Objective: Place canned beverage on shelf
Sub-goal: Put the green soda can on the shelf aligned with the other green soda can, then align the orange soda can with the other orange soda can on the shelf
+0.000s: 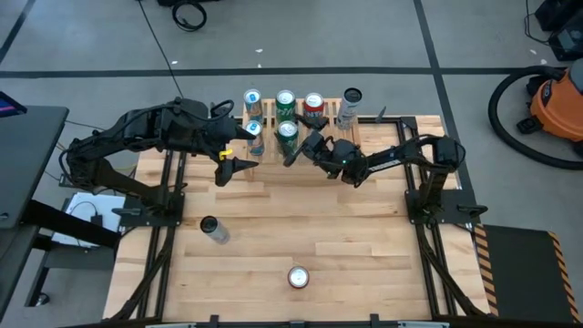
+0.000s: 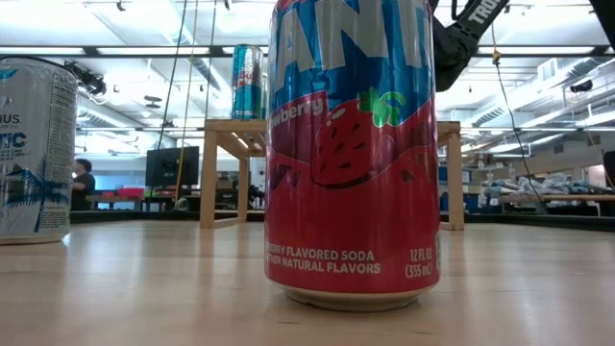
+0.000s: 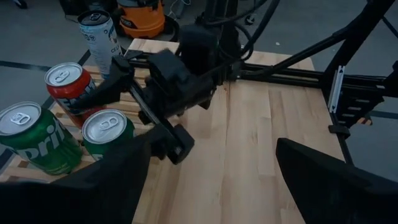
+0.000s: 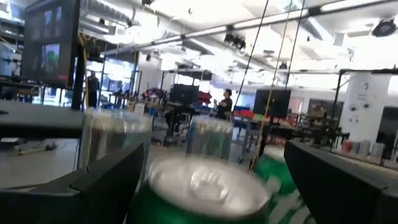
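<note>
Your right gripper (image 1: 293,151) has its fingers spread wide, either side of the green can (image 1: 288,134) on the shelf's (image 1: 273,146) front step; you cannot tell from these views whether the pads touch it. The can stands upright, with a blue can (image 1: 255,137) just beside it at nine o'clock and more cans in the back row at twelve. Your left gripper (image 1: 228,164) hangs with fingers partly apart and nothing between them, at the shelf's left side by the front blue can, near the right gripper. Open wood lies toward six o'clock, where one can (image 1: 215,230) stands upright and a red can (image 1: 298,277) stands near the table's near edge.
</note>
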You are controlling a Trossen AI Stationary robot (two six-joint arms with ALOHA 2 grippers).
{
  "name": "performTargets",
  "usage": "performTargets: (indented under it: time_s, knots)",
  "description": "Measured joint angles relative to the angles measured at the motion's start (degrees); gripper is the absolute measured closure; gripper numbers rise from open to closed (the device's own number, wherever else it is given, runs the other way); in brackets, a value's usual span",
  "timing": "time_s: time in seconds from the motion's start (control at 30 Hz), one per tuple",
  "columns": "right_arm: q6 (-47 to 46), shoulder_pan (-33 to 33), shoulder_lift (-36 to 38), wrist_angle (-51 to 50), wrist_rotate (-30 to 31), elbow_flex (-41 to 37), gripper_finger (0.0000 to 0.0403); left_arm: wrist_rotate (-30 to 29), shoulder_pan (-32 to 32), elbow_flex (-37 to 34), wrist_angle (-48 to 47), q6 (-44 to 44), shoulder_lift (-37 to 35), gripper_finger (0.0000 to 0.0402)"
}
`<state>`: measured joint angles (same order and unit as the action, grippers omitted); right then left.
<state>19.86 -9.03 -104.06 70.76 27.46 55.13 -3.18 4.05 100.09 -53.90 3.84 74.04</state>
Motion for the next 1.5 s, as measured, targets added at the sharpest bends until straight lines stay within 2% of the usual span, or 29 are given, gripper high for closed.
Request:
performTargets:
  time_s: [0.2,0.43,0.63,0.77,0.93,1.13,1.37,1.5]
  knots:
    - [3.1,1.1,4.1,-0.1,0.0,0.0,0.0004,0.0,0.0,0.0,0.0,0.0,0.0,0.0054]
    - [6.7,4.0,9.6,-5.4,0.3,0.0,0.0004,0.0,0.0,0.0,-0.1,0.0,0.0,0.0054]
    - [17.2,11.6,17.7,-13.6,9.1,0.0,0.0004,0.0,0.0,0.0,-1.9,0.8,0.0,0.0054]
    - [18.2,17.9,23.7,-23.2,12.9,0.0,0.0004,0.0,0.0,0.0,-3.0,0.9,0.0,0.0054]
    - [12.7,24.8,29.6,-38.3,16.0,0.0,0.0004,0.0,0.0,0.0,-5.1,1.3,0.0,0.0054]
    - [6.4,30.9,33.6,-54.2,13.8,0.0,0.0005,0.0,0.0,0.0,-6.0,4.8,0.0,0.0054]
    - [3.3,35.8,34.0,-55.5,11.0,0.0,0.0005,0.0,0.0,0.0,-6.0,9.9,0.0,0.0054]
    - [-2.8,37.2,34.0,-55.9,9.2,0.0,0.0005,0.0,0.0,0.0,-6.0,13.5,0.0,0.0054]
